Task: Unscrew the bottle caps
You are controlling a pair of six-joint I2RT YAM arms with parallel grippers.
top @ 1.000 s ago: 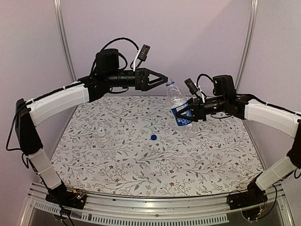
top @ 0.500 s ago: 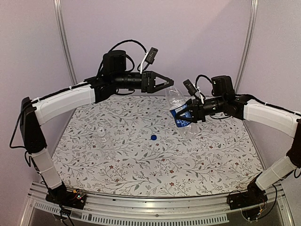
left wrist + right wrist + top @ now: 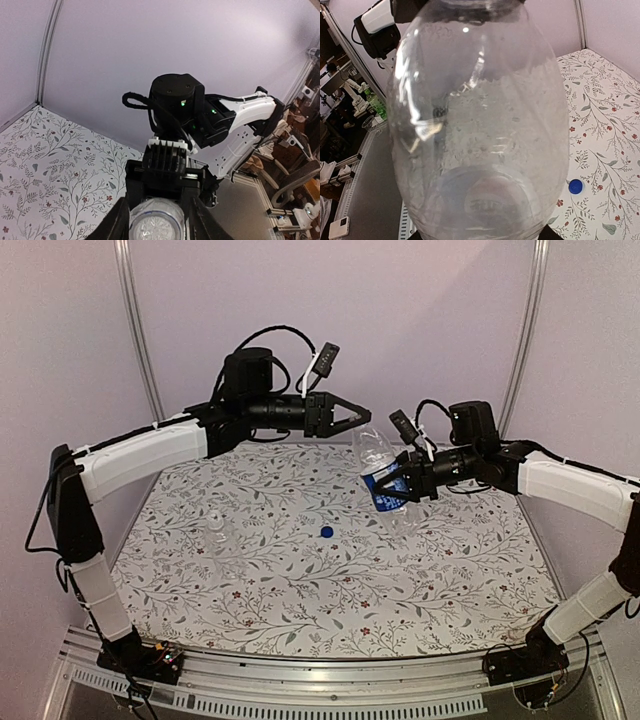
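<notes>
The taller bottle (image 3: 379, 454), clear with a blue-and-white label, hangs tilted above the back of the table, and my right gripper (image 3: 405, 483) is shut on its labelled body. That bottle (image 3: 480, 125) fills the right wrist view. My left gripper (image 3: 362, 421) reaches in from the left, and its fingers (image 3: 121, 220) close against both sides of the bottle's neck (image 3: 158, 226). The blue bottle cap (image 3: 326, 532) lies loose on the table. The shorter clear bottle (image 3: 219, 540) stands at the left with a pale cap (image 3: 216, 519) on top.
The table (image 3: 440, 590) is covered by a floral-patterned cloth. A pale wall and two metal posts (image 3: 135, 330) close off the back. The arm bases sit on the aluminium rail (image 3: 320, 680) at the near edge.
My left arm has swung right onto the taller bottle's top, and its jaws have narrowed from wide open. The right gripper and its bottle have barely moved.
</notes>
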